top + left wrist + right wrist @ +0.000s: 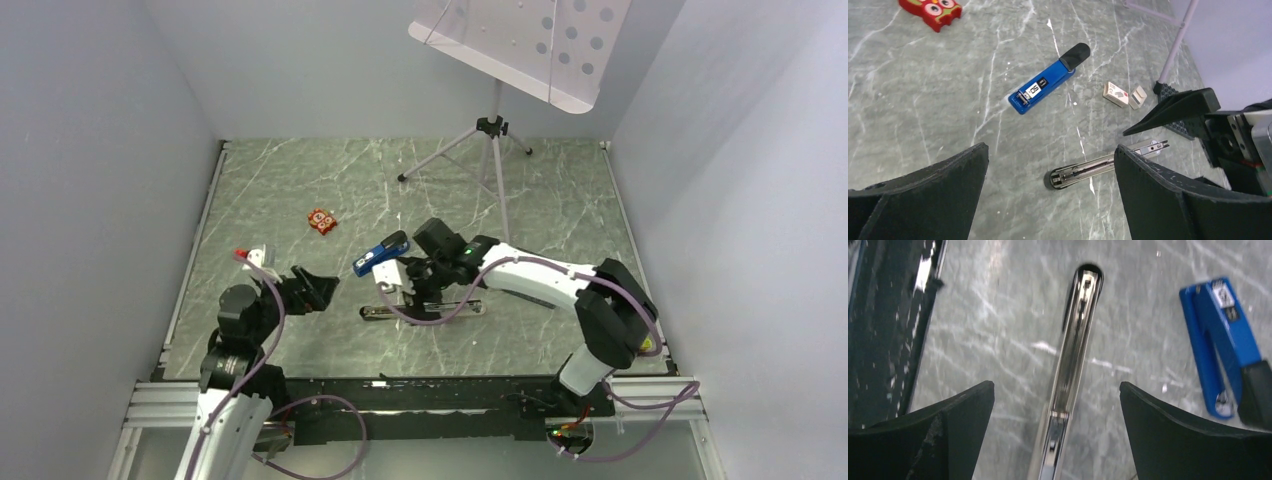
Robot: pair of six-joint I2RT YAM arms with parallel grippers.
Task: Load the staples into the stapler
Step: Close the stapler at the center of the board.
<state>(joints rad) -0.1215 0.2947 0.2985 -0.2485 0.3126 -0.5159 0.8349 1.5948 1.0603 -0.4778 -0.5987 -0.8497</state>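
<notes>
The stapler [1100,166] is silver and lies opened out flat on the marble table, its long channel facing up; it also shows in the overhead view as the stapler [420,311]. My right gripper [1056,386] hangs open straight above that channel, one finger on each side and apart from it. My left gripper [1051,147] is open and empty, a little to the left of the stapler's rounded end. In the overhead view the left gripper [320,288] and right gripper [408,290] face each other. The staples seem to be in the small boxes to the right of the blue stapler.
A blue stapler [1048,80] with a black end lies just beyond the silver one. Two small cardboard boxes [1122,95] sit to its right. A red owl toy [322,220] lies further back, and a music stand's tripod [490,135] stands at the rear.
</notes>
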